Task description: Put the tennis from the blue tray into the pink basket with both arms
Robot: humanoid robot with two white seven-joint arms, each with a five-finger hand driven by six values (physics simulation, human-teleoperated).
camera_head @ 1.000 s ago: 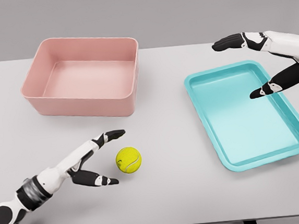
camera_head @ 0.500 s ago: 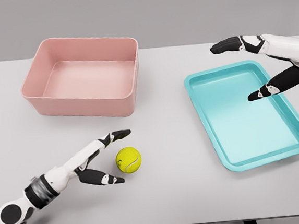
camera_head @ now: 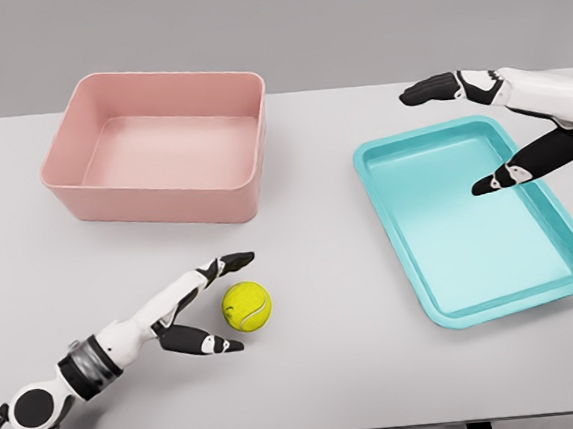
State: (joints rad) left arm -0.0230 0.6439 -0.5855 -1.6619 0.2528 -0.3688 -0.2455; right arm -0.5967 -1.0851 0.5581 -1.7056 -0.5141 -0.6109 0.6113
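- On the worktop point(camera_head: 330, 371), near its front edge and left of the middle, your tennis ball point(camera_head: 245, 305) lies free; it is not in the blue tray point(camera_head: 481, 310) and not in the pink basket point(camera_head: 227, 205).
- Your left hand point(camera_head: 196, 305) lies just beside the ball on its left, fingers spread: the long fingers reach past the ball's far side, the thumb points under its near side, and nothing is gripped. Whether a fingertip touches the ball, you cannot tell.
- Your right hand point(camera_head: 500, 126) hovers over the far end of the tray, fingers apart, holding nothing, well away from the ball.
- Judge the step as this: the ball is out of the tray, and the left hand is set to take it, so the pick-up for the basket is in hand and not yet done.
- For the next move, you likely need to slide the left hand a little further around the ball, close the fingers, lift, and carry it up and back over the basket's near wall before letting go.
- Watch the ball: a nudge from a half-closed finger could roll it away to the right.
- Count what you have: one ball, one basket with nothing in it, one tray with nothing in it, two hands.
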